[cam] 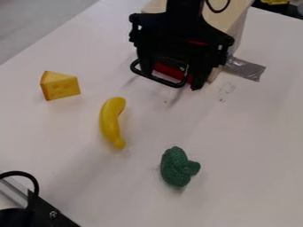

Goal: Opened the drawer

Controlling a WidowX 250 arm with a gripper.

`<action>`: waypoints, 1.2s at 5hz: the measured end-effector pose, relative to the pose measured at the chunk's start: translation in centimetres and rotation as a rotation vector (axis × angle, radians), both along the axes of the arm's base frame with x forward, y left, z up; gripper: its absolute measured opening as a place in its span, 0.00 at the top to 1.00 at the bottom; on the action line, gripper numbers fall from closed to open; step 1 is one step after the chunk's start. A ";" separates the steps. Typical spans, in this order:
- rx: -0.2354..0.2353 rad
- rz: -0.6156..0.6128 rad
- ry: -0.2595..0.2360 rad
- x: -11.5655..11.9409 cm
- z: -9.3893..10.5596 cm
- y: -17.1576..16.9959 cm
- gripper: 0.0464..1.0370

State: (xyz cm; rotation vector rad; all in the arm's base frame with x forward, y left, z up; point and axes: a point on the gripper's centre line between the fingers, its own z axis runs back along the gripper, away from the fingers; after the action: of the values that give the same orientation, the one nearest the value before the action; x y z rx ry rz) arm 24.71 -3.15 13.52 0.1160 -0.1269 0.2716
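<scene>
The arm [184, 13] is black, with a thin, looping black cable [218, 12] at one o'clock and broad, knobbly-edged black jaws [172, 80].

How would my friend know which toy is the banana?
On the white table, look between the cheese and the bumpy green toy. The banana lies there. It's yellow, long and curved; the cheese is yellow too, but has flat sides and corners.

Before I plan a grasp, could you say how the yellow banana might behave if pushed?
The banana is probably light and stiff, since its smooth, uniform yellow surface looks like moulded plastic. Its curved body, lying flat, would likely swivel rather than roll far.
</scene>
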 end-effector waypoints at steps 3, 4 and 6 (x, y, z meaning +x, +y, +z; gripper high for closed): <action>-0.016 0.179 -0.006 2.1 -2.2 3.4 0.04; -0.042 0.288 -0.042 2.5 -2.2 5.0 0.04; -0.051 0.509 -0.100 2.7 -2.5 7.5 0.04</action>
State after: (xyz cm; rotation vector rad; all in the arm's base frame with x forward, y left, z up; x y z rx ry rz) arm 27.39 4.38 10.99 0.0829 -0.1890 0.7882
